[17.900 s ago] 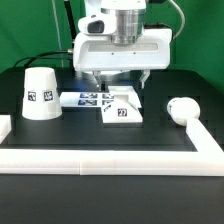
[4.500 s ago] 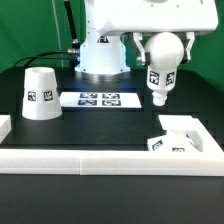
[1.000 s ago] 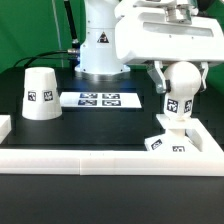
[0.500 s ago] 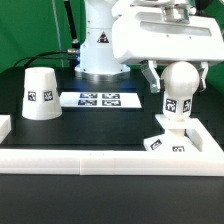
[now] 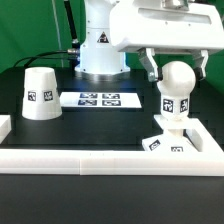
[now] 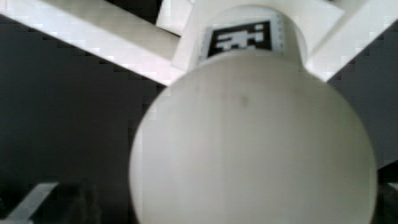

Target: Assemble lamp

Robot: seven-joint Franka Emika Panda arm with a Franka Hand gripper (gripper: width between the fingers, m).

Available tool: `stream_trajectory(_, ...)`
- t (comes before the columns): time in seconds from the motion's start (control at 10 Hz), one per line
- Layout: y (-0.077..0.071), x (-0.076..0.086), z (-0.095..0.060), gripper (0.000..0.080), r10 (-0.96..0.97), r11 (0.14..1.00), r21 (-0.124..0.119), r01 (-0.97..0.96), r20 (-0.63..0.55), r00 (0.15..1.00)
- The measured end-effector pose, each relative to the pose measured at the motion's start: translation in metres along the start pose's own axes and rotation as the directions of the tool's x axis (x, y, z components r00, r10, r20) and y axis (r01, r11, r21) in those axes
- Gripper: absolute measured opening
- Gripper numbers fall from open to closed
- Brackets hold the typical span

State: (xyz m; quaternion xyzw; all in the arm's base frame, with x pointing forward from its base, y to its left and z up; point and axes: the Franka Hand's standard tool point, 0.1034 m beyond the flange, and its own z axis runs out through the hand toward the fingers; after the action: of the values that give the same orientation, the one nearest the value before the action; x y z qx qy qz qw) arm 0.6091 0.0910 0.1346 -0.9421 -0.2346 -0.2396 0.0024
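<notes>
The white bulb (image 5: 178,82) stands upright with its tagged stem on the flat square base (image 5: 190,128), at the exterior view's right, close to the front rail. My gripper (image 5: 177,68) is just above, its two fingers standing apart on either side of the globe with small gaps, open. In the wrist view the bulb (image 6: 249,140) fills the picture, with its stem tag and the white base (image 6: 134,50) beyond it; the fingers are not clear there. The cone shade (image 5: 40,92) stands alone at the exterior view's left.
The marker board (image 5: 98,99) lies flat at the middle back. A long white rail (image 5: 100,160) runs along the front and turns up the right side (image 5: 205,140) beside the base. The robot's white base (image 5: 100,55) stands behind.
The bulb was carried right and lowered onto the base. Over the last half second the hand has risen a little and its fingers have spread, while the bulb stays standing.
</notes>
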Motion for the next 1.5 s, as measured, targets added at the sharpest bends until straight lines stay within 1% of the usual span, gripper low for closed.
stream_trajectory(0.2, 0.004, 0.000, -0.003, 0.0699, 0.002, 1.000, -0.002, -0.002, 0.002, 1.000)
stream_trajectory(0.4, 0.010, -0.004, -0.003, 0.0699, 0.010, 1.000, -0.007, -0.010, 0.005, 1.000)
stream_trajectory(0.5, 0.010, -0.005, -0.003, 0.0699, 0.011, 1.000, -0.006, -0.011, 0.007, 1.000)
stream_trajectory(0.7, 0.007, -0.008, -0.001, 0.0699, 0.017, 1.000, 0.006, -0.017, 0.030, 0.999)
stream_trajectory(0.8, 0.003, -0.008, 0.001, 0.0699, 0.025, 0.999, 0.025, -0.026, 0.058, 0.998)
stream_trajectory(1.0, -0.013, -0.009, 0.004, 0.0699, 0.050, 0.993, 0.092, -0.069, 0.196, 0.979)
stream_trajectory(1.1, -0.015, -0.007, 0.005, 0.0699, 0.043, 0.992, 0.108, -0.072, 0.245, 0.969)
stream_trajectory(1.2, -0.016, -0.009, 0.008, 0.0699, 0.032, 0.990, 0.126, -0.071, 0.288, 0.957)
stream_trajectory(1.3, -0.017, -0.011, 0.010, 0.0699, 0.009, 0.986, 0.152, -0.068, 0.362, 0.932)
stream_trajectory(1.4, -0.013, -0.003, 0.012, 0.0699, -0.007, 0.985, 0.164, -0.062, 0.387, 0.922)
stream_trajectory(1.5, -0.006, -0.002, 0.017, 0.0699, -0.011, 0.987, 0.154, -0.047, 0.355, 0.935)
